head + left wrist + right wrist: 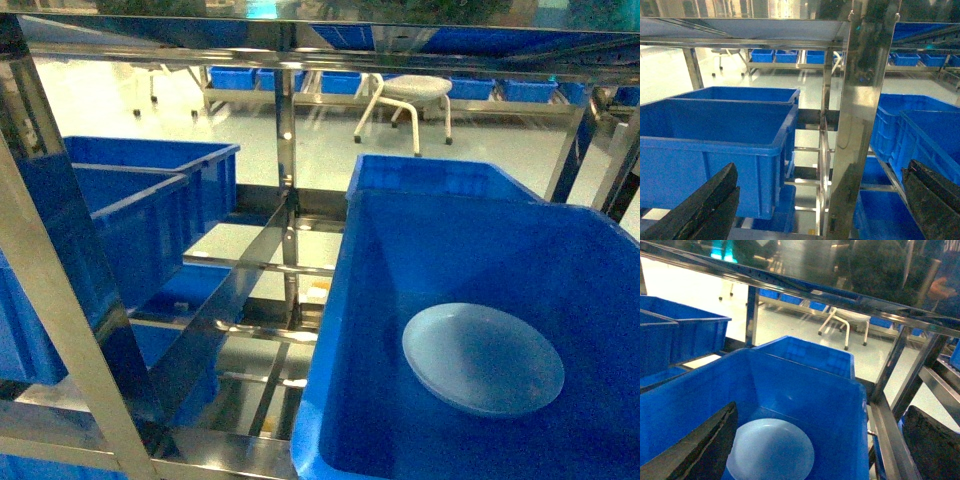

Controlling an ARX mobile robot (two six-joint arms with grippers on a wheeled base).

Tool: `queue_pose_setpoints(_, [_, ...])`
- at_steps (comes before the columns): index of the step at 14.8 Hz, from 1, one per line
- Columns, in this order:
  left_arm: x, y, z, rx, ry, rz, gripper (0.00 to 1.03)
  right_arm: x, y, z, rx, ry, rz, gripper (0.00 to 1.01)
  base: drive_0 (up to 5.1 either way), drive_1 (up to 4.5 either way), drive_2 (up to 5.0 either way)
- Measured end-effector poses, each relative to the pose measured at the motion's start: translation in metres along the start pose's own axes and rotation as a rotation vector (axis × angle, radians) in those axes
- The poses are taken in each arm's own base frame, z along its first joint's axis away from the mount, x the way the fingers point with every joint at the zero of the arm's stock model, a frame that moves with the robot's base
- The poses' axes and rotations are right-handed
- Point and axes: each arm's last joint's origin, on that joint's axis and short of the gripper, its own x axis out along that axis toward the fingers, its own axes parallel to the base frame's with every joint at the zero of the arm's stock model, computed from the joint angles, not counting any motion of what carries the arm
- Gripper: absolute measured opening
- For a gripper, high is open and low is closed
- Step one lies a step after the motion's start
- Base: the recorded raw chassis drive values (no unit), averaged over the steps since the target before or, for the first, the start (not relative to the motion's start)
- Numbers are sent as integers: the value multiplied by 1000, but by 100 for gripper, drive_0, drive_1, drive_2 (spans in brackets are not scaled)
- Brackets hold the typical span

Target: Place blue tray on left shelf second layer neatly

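Right gripper (815, 450): jaws spread wide, holding nothing, poised above the right crate (470, 230).
Left gripper (820, 210): also agape and empty, facing the left shelf second layer (805, 182).
Blue tray (771, 451): flat on the crate floor, below and just ahead of the right gripper, the nearer arm.

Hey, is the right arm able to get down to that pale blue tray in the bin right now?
Probably yes. The blue tray lies flat in the open-topped bin, with the right gripper open above it and nothing covering it. The bin's walls may crowd the fingers.
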Motion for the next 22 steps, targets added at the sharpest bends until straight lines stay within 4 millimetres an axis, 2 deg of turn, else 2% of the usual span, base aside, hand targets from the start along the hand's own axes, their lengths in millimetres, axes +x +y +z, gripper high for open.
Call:
queue_pose_setpoints(6, [0,0,0,0,0,0,98,-33,8,21,6,-48,5,98,0,0,0])
queue_pose_setpoints(12, [0,0,0,0,0,0,98,-56,15,22,6,-32,-7,98,0,0,0])
queue_pose_setpoints(14, [0,0,0,0,0,0,98,-58,15,22,4,-45,-19,98,0,0,0])
queue_pose_setpoints(15, [0,0,0,0,0,-1,98,-62,15,20,44,24,-64,90,0,0,0])
queue_pose_setpoints(17, [0,0,0,0,0,2,98,-69,6,16,117,35,-192,66,0,0,0])
queue_pose_setpoints(22, [0,0,0,0,0,1,98,-69,9,6,147,33,-168,4,0,0,0])
